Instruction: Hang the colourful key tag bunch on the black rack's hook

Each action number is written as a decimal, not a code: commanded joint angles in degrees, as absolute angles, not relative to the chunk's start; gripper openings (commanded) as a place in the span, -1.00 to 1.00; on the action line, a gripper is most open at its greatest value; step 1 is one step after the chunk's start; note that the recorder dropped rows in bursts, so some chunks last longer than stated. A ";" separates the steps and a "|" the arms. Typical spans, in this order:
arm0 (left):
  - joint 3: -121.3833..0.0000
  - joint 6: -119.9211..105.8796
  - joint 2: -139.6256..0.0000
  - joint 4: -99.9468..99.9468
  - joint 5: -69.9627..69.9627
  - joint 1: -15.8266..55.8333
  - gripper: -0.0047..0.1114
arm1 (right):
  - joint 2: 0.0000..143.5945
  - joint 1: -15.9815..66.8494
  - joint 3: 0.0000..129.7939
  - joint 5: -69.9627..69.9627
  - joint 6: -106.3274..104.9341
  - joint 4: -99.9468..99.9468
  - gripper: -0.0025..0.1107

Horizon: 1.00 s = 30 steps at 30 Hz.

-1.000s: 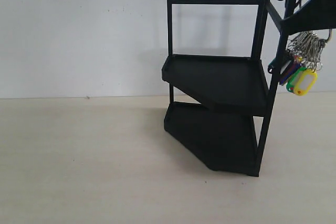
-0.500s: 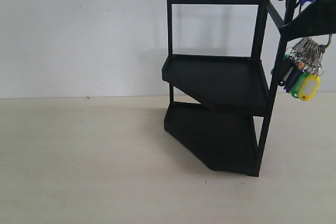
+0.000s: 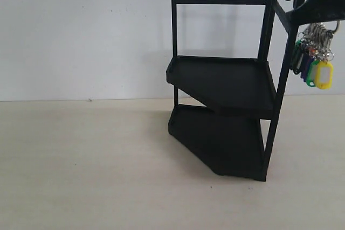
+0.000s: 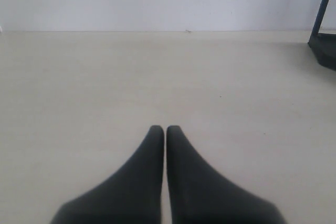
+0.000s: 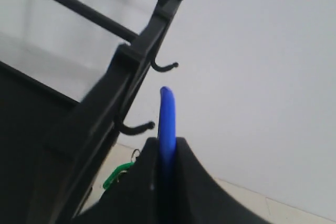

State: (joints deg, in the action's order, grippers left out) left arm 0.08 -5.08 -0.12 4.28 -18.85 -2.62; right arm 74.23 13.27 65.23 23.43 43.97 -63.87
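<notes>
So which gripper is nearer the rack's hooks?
Right. The right gripper, shut on the colourful key tag bunch, is just beside the black rack's hooks; the left gripper is shut low over the table, well away.

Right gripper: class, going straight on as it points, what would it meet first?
Probably the upper hook of the black rack, just beyond the blue loop that the right gripper holds; depth is unclear.

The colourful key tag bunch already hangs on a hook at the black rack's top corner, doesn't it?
Not yet. The colourful key tag bunch hangs from the right tool, shut on its blue loop, beside the black rack's top corner. The right wrist view shows both hooks bare.
</notes>
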 commanded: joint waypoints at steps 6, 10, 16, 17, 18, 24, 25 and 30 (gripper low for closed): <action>0.00 -4.48 0.00 4.70 -17.98 -2.76 -0.84 | 73.97 13.11 66.53 20.30 44.63 -60.91 -0.96; 0.00 -4.48 0.00 4.70 -17.98 -2.76 -0.84 | 74.02 13.11 66.53 19.97 40.66 -55.11 -0.96; 0.00 -4.48 0.00 4.70 -17.98 -2.76 -0.84 | 74.65 13.11 66.53 22.05 34.93 -48.32 -0.96; 0.00 -4.48 0.00 4.70 -17.98 -2.76 -0.84 | 74.78 13.11 66.53 22.59 34.93 -47.65 -0.96; 0.00 -4.48 0.00 4.70 -17.98 -2.76 -0.84 | 75.03 13.11 66.53 23.10 34.79 -46.90 -0.96; 0.00 -4.48 0.00 4.70 -17.98 -2.76 -0.84 | 75.56 13.11 66.43 23.77 34.38 -45.86 -0.96; 0.00 -4.48 0.00 4.70 -17.98 -2.76 -0.84 | 75.56 13.11 66.43 23.66 34.38 -45.86 -0.96; 0.00 -4.48 0.00 4.70 -17.98 -2.76 -0.84 | 76.03 13.11 66.43 24.59 34.15 -45.19 -0.95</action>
State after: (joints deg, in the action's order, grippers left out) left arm 0.08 -5.08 -0.12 4.28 -18.85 -2.62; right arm 75.76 13.27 65.99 24.13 34.57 -45.75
